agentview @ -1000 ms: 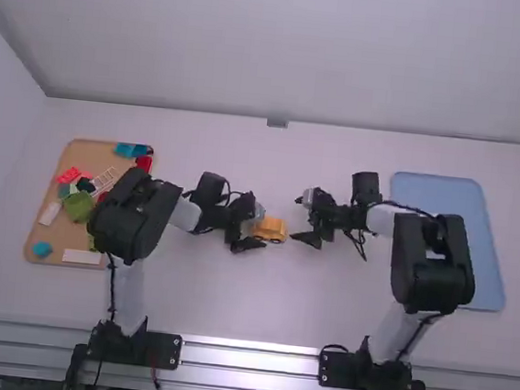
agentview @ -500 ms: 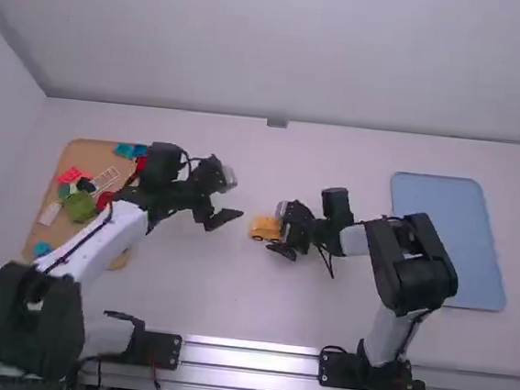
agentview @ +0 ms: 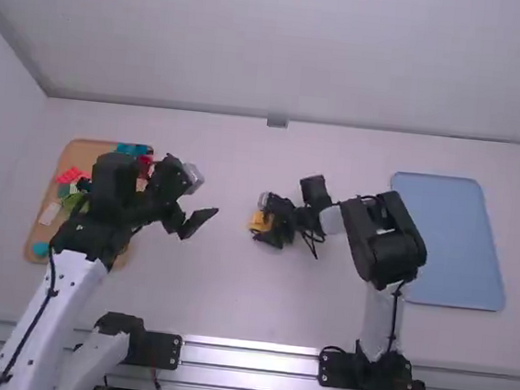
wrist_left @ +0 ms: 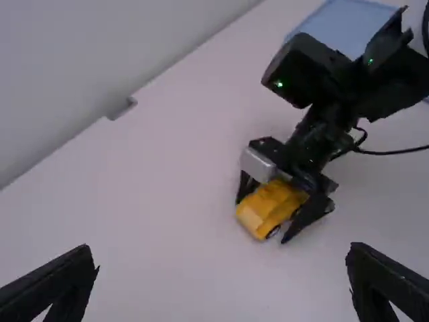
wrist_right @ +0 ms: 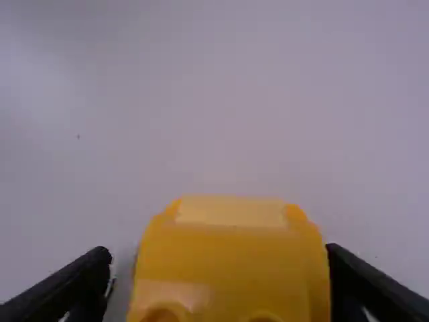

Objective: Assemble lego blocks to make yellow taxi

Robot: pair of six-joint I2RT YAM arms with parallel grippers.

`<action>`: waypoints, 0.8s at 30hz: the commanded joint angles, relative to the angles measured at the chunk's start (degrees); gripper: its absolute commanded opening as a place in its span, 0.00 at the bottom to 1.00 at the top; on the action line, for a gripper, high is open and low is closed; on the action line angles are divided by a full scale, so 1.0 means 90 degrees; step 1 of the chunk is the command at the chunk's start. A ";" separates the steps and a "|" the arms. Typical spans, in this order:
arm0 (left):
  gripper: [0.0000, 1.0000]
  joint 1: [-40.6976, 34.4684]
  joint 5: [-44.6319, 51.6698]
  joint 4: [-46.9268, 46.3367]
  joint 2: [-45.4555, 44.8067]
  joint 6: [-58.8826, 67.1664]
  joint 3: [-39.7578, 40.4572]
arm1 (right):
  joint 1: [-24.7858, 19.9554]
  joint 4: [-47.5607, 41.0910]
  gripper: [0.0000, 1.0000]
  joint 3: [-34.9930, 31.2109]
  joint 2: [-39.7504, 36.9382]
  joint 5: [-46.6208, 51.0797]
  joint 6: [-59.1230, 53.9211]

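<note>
On the worktop (agentview: 232, 294), mid-span between the arms: yellow taxi (wrist_left: 268, 204), wheels down, body apparently assembled. Right gripper (wrist_right: 217, 253) straddling the taxi, one finger (wrist_right: 358, 275) at or very near the side wall, slight gap at the other (wrist_right: 80, 285). So right jaws apart around the body, no firm clamp visible. Left gripper (wrist_left: 221, 249) clear of the taxi, jaws wide apart, nothing between.

Main risk: uneven contact on closing. Could yaw or skid the taxi across the worktop before both sides load up. Second: squeeze at the wrong height. Too high, could pop an upper brick off its studs; too low, could catch on a wheel and tip the body. Would centre first, then close gently.

Probable next step: transfer to the blue tray (agentview: 454, 241). Lift with a loose pinch = drop, maybe separation at a brick seam. Off-square grip = tilted set-down. Low clearance = clip on the tray rim.

Lesser risk: left arm high above the tan board (agentview: 87, 155). Careless descent there could scatter the loose blocks (agentview: 68, 175).
</note>
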 commanded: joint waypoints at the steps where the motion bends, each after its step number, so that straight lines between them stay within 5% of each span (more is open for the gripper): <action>1: 0.99 0.0027 -0.0126 0.0007 -0.0100 -0.0039 -0.0022 | -0.0032 -0.0153 0.59 0.0279 -0.0002 -0.0136 -0.0141; 7: 0.99 -0.0002 -0.0648 0.0095 -0.0046 -0.0039 -0.0022 | -0.0231 -0.1668 0.46 0.0639 -0.0726 0.0695 -0.0153; 14: 0.99 -0.0010 -0.1209 0.0253 0.0104 -0.0034 -0.0022 | -0.0782 -0.4981 0.45 0.1401 -0.2140 0.3568 -0.0818; 18: 0.99 -0.0007 -0.1413 0.0401 0.0250 -0.0039 -0.0022 | -0.1435 -0.5438 0.43 0.1574 -0.2822 0.5416 0.0034; 24: 0.99 -0.0012 -0.1644 0.0614 0.0452 -0.0034 -0.0022 | -0.2987 -0.5168 0.39 0.1549 -0.3269 0.5620 0.0821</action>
